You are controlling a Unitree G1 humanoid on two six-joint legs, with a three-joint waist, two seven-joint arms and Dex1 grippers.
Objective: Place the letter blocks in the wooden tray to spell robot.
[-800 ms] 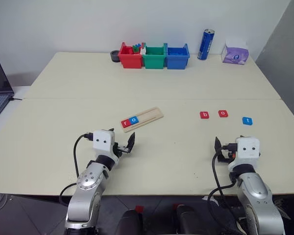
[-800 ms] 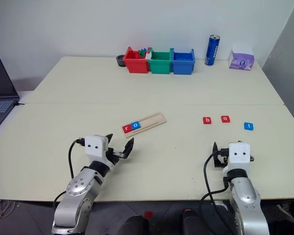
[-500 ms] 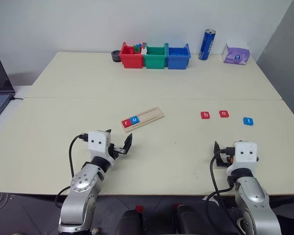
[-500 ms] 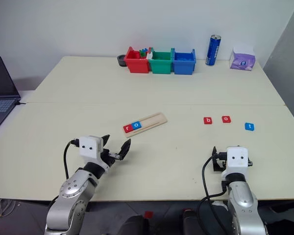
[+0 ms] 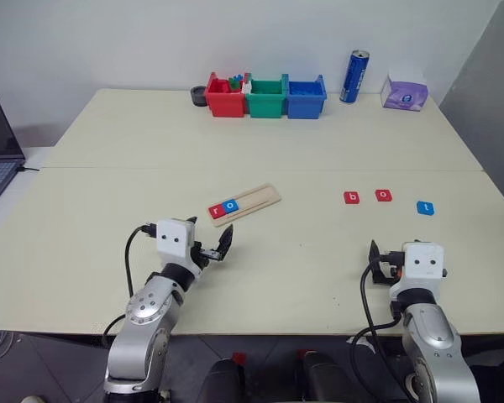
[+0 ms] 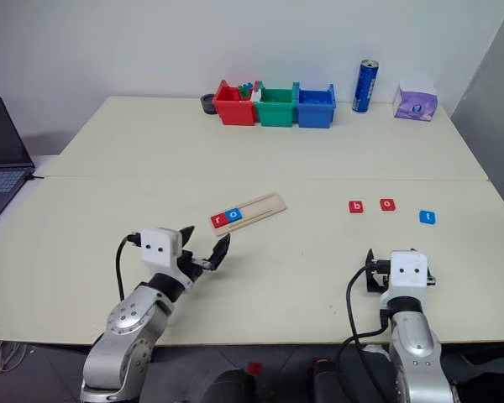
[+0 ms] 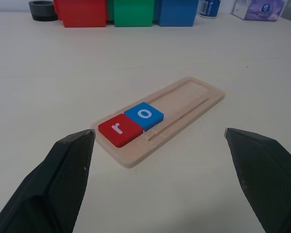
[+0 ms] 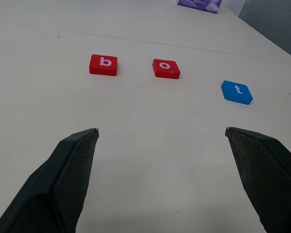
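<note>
Pale cream surface throughout. Light natural wood on the tray at centre frame, carrying a red tile with white "r" and a blue tile with white "o". To the right of centre, red with white "b", red with white "o", blue with white "t". Along the top, red bin, green bin, blue bin; blue can; purple tissue pack. Black, finely textured fingers.
</note>
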